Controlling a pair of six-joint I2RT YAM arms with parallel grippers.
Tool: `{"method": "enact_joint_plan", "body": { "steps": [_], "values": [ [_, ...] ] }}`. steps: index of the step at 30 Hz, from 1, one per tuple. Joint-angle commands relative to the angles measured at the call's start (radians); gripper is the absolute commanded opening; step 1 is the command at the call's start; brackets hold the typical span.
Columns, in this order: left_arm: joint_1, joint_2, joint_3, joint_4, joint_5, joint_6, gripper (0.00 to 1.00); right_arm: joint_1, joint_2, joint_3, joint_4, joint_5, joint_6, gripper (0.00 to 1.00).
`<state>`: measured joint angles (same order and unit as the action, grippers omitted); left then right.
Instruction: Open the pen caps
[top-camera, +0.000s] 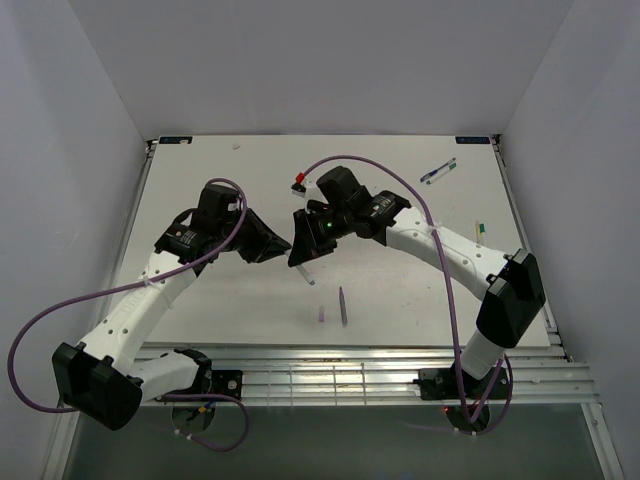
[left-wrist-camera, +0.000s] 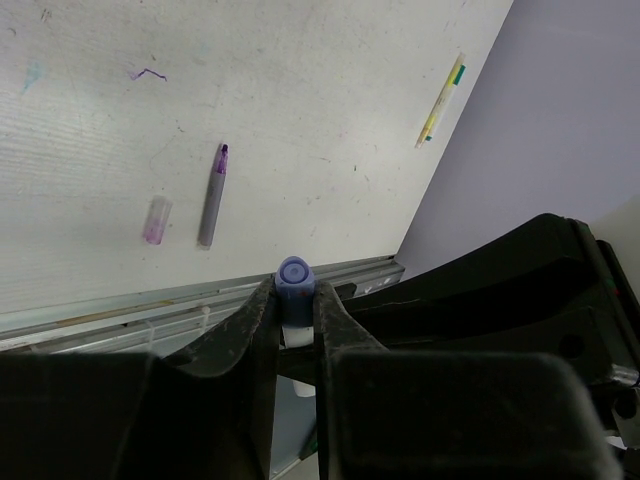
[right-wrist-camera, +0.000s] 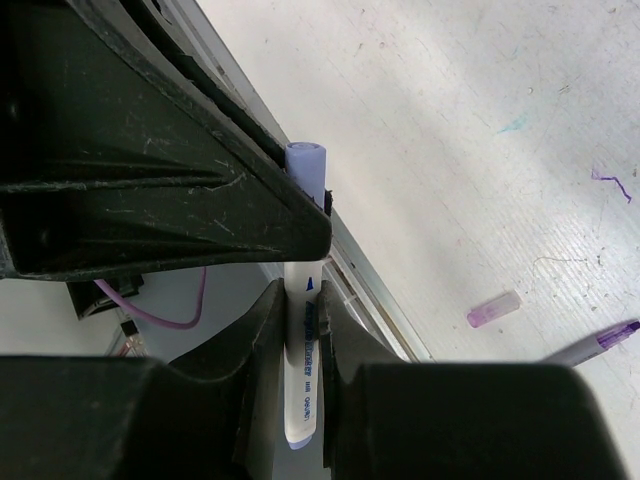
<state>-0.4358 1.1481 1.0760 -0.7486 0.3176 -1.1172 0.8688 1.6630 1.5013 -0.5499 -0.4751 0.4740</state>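
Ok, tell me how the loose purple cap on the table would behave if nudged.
The purple cap lies on its side, a stubby cylinder, so it would probably roll. It looks small and translucent, so likely very light and easily flicked. The table looks smooth, so it may skid too.

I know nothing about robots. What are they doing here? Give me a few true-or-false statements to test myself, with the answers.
1. The right pincer grips a white pen by its barrel. True.
2. The left pincer is closed on that pen's blue cap. True.
3. The purple pen lying on the table has its cap on. False: its tip is bare, and the purple cap lies beside it, not touching.
4. The yellow-green pen is held in a pincer. False: it lies on the table, away from both arms.
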Motion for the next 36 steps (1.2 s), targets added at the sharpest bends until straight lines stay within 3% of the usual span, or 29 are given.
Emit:
{"method": "enact_joint_plan", "body": {
  "steps": [1,3,7,10,11,14,17,19,20,22,23,27,29,31,34,36],
  "values": [
    [-0.009,-0.011,0.006,0.026,0.018,-0.01,0.09,0.004,-0.003,0.025,0.041,-0.028,0.006,0.08],
    [-0.009,-0.007,0.006,0.026,0.008,-0.01,0.0,0.006,-0.009,0.008,0.039,-0.03,0.006,0.08],
    [-0.009,0.015,0.022,0.023,-0.041,-0.01,0.0,0.007,-0.057,-0.045,0.019,-0.007,-0.005,0.08],
    [0.006,0.058,0.059,-0.009,-0.083,-0.039,0.0,0.033,-0.1,-0.085,-0.059,0.123,-0.058,0.08],
    [0.028,0.071,0.079,-0.035,-0.089,-0.055,0.0,0.048,-0.111,-0.09,-0.094,0.264,-0.078,0.08],
    [0.077,0.125,0.105,-0.026,-0.051,-0.078,0.0,0.105,-0.158,-0.139,-0.153,0.486,-0.121,0.08],
    [0.089,0.17,0.16,-0.031,-0.048,-0.075,0.0,0.111,-0.203,-0.174,-0.16,0.547,-0.121,0.08],
    [0.091,0.156,0.157,0.009,-0.035,-0.067,0.0,0.099,-0.215,-0.177,-0.15,0.48,-0.133,0.08],
    [0.091,0.133,0.135,0.111,-0.026,-0.067,0.0,0.085,-0.22,-0.194,-0.098,0.288,-0.13,0.08],
    [0.091,0.073,0.022,0.254,0.012,-0.072,0.0,0.053,-0.235,-0.225,-0.024,0.103,-0.089,0.08],
    [0.091,0.018,-0.013,0.361,0.021,-0.081,0.0,0.05,-0.244,-0.251,0.102,-0.049,-0.027,0.08],
    [0.085,-0.088,-0.135,0.556,0.054,-0.061,0.0,0.033,-0.246,-0.308,0.315,-0.291,0.11,0.08],
    [0.081,-0.126,-0.163,0.568,0.031,-0.038,0.0,0.013,-0.232,-0.288,0.344,-0.392,0.173,0.08],
    [0.081,-0.139,-0.154,0.549,0.021,0.008,0.0,-0.019,-0.226,-0.305,0.476,-0.485,0.263,0.08],
    [0.08,-0.139,-0.133,0.528,0.009,0.027,0.0,-0.05,-0.242,-0.38,0.76,-0.545,0.497,0.08],
    [0.08,-0.136,-0.113,0.503,-0.017,0.023,0.0,-0.062,-0.246,-0.392,0.814,-0.553,0.551,0.08]
  ]
}}
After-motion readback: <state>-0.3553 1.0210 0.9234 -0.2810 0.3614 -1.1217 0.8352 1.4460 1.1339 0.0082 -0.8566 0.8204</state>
